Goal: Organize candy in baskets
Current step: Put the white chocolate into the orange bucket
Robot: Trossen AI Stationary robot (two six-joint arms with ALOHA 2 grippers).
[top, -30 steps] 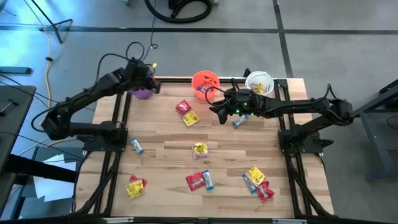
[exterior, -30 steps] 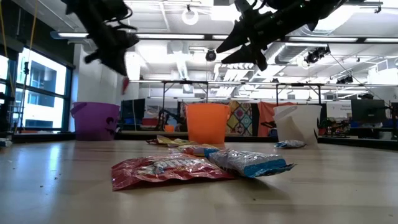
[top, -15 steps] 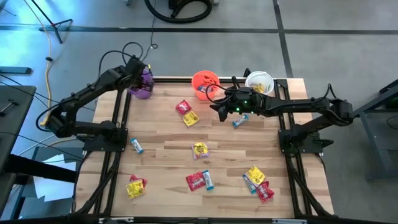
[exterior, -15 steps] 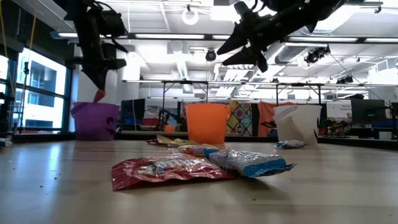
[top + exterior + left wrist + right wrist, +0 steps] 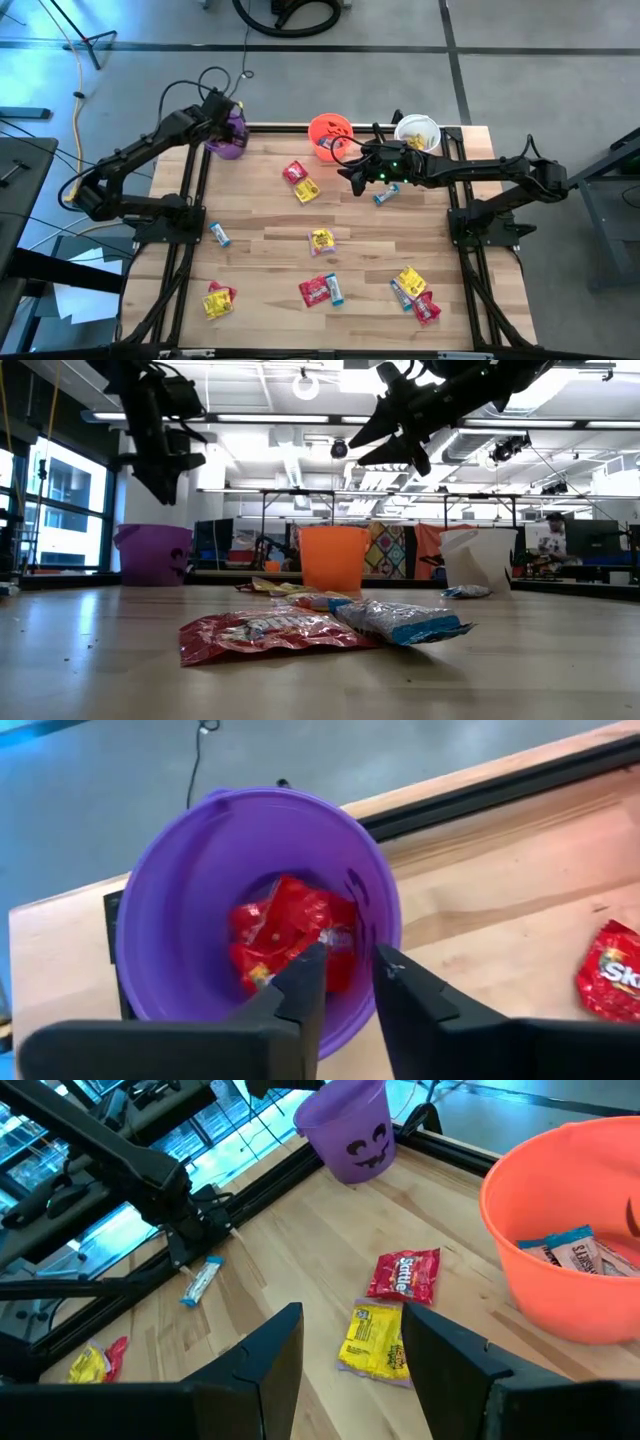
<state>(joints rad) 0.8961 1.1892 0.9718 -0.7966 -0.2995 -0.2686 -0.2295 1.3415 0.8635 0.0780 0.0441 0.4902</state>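
My left gripper (image 5: 350, 970) hangs over the purple bucket (image 5: 230, 143), pointing down into it, fingers (image 5: 305, 982) a little apart and empty. Red packets (image 5: 290, 935) lie on the purple bucket's (image 5: 180, 880) bottom. My right gripper (image 5: 350, 1350) is open and empty, hovering above the table (image 5: 262, 222) near the orange bucket (image 5: 330, 132), which holds blue-and-white bars (image 5: 575, 1250). The white bucket (image 5: 417, 133) holds yellow packets. A red packet (image 5: 294, 172), a yellow packet (image 5: 307, 190) and a blue bar (image 5: 385, 196) lie flat near the right gripper (image 5: 350, 178).
More candy lies scattered: a yellow packet (image 5: 321, 239) mid-table, a red packet and a blue bar (image 5: 322, 290) toward the near edge, a cluster (image 5: 413, 292) near right, a blue bar (image 5: 219, 235) and a yellow-red pair (image 5: 219, 300) on the left. All three buckets stand along the far edge.
My left gripper moved a little toward the table's left and tipped to point more steeply down over the purple bucket, carrying a red packet at its fingertips. That packet no longer hangs from the fingers. My right arm has kept still.
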